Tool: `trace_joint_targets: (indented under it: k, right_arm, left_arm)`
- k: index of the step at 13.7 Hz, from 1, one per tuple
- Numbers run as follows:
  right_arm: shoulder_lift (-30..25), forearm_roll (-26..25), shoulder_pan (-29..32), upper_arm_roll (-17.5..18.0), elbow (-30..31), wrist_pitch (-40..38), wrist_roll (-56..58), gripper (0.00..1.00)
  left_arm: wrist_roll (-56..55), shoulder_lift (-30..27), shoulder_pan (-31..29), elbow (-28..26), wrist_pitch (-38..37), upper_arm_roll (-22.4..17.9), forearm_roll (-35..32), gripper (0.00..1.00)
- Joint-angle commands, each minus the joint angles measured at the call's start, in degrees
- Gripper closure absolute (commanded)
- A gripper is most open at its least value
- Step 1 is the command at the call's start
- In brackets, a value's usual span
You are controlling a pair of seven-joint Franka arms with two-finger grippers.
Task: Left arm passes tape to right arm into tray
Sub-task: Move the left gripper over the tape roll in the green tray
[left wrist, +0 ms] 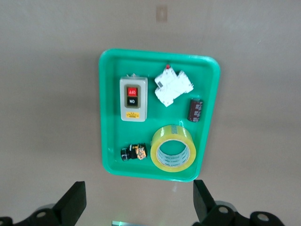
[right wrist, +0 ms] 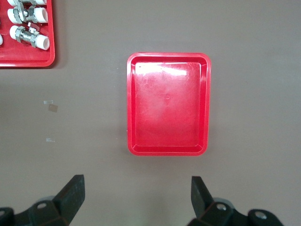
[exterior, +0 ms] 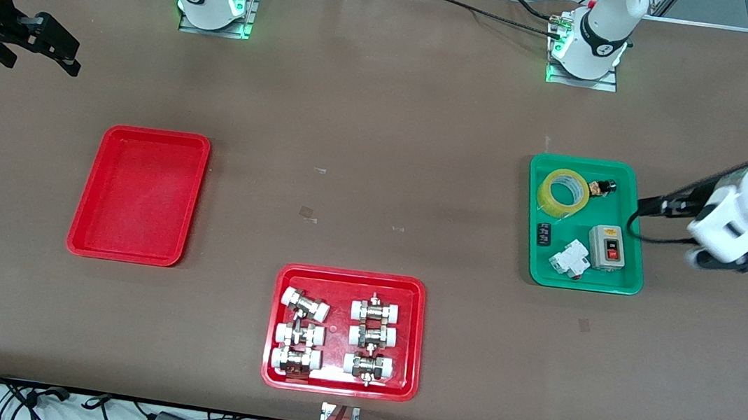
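The tape (exterior: 563, 196) lies flat in the green tray (exterior: 627, 285), in the corner toward the robot bases, just beside a small black and gold part (exterior: 601, 188). Nothing holds it yet. Your left gripper (left wrist: 136, 207) hangs over the bare table (exterior: 379, 168) beside the green tray, at the left arm's end, and its fingers (left wrist: 73, 202) stand wide with nothing between them.

So the step in hand is the pick, I judge. Bring the left gripper over the tape and come down straight. One finger can go into the white core and one outside the wall of the roll, on the side away from the small part, so you do not push it. Leave enough of the roll free for the other arm to take.

The right gripper (right wrist: 136, 205) waits over the table beside the red tray (exterior: 83, 244), its fingers (right wrist: 70, 197) also wide and empty. The red tray has nothing in it.
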State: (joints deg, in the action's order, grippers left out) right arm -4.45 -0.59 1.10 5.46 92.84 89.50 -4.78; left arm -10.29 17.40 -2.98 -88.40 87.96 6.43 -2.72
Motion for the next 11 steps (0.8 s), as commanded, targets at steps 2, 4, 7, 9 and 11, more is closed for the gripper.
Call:
trace_joint_targets:
  k: [2,4,7,9,11]
  right_arm:
    - [-0.7,0.2,0.0,0.1,0.7,0.3,-0.2,0.00]
    - [-0.7,0.2,0.0,0.1,0.7,0.3,-0.4,0.00]
    - [-0.7,0.2,0.0,0.1,0.7,0.3,-0.7,0.00]
    - [-0.7,0.2,-0.1,0.2,0.7,0.3,-0.8,0.00]
    - [-0.7,0.2,-0.1,0.1,0.8,0.3,-0.8,0.00]
  left_arm:
    - [-0.3,2.0,0.0,-8.0,3.3,0.9,-1.2,0.00]
    - [-0.4,-2.2,-0.4,-22.3,16.5,1.0,-1.1,0.00]
    - [-5.6,-3.1,0.7,-32.7,24.6,1.0,-1.1,0.00]
    - [-9.7,-1.3,1.3,-33.9,25.7,1.4,-1.1,0.00]
    - [-9.8,-1.1,1.3,-36.0,28.2,1.4,-1.1,0.00]
